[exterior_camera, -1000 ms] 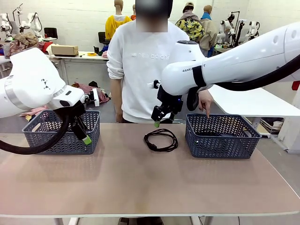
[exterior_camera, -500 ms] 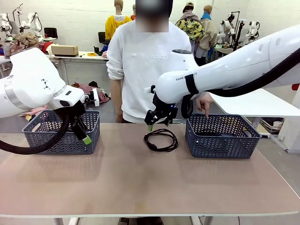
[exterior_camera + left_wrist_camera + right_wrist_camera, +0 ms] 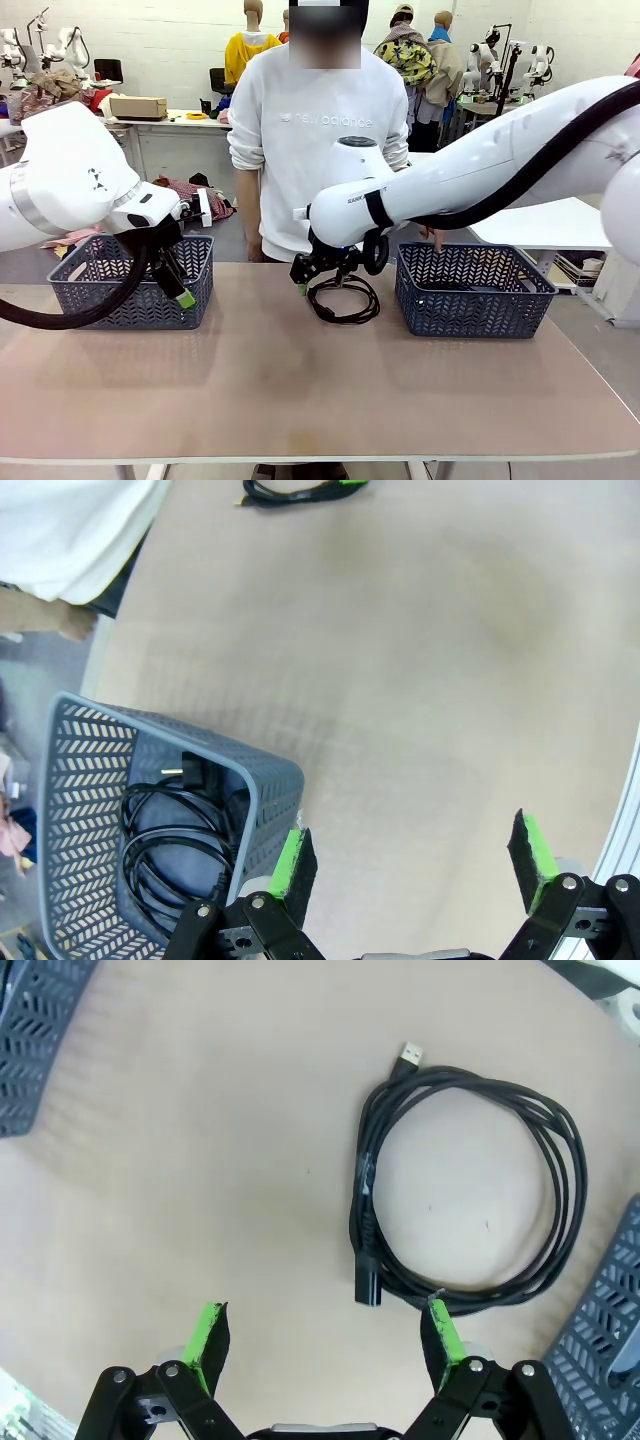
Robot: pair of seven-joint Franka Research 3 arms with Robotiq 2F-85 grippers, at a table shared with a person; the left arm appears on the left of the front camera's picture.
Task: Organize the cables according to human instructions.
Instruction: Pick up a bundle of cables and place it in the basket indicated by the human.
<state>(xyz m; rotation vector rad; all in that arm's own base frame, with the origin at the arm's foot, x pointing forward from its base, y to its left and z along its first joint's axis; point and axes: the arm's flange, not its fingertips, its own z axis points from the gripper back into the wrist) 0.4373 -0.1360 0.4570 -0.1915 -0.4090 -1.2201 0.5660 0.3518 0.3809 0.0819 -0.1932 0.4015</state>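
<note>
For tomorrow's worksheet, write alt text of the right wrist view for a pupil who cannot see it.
An open gripper with green pads hovers above a black cable coiled in a loose ring on a tan table, its silver USB plug pointing away. Corners of grey mesh baskets show at the picture's edges.
</note>
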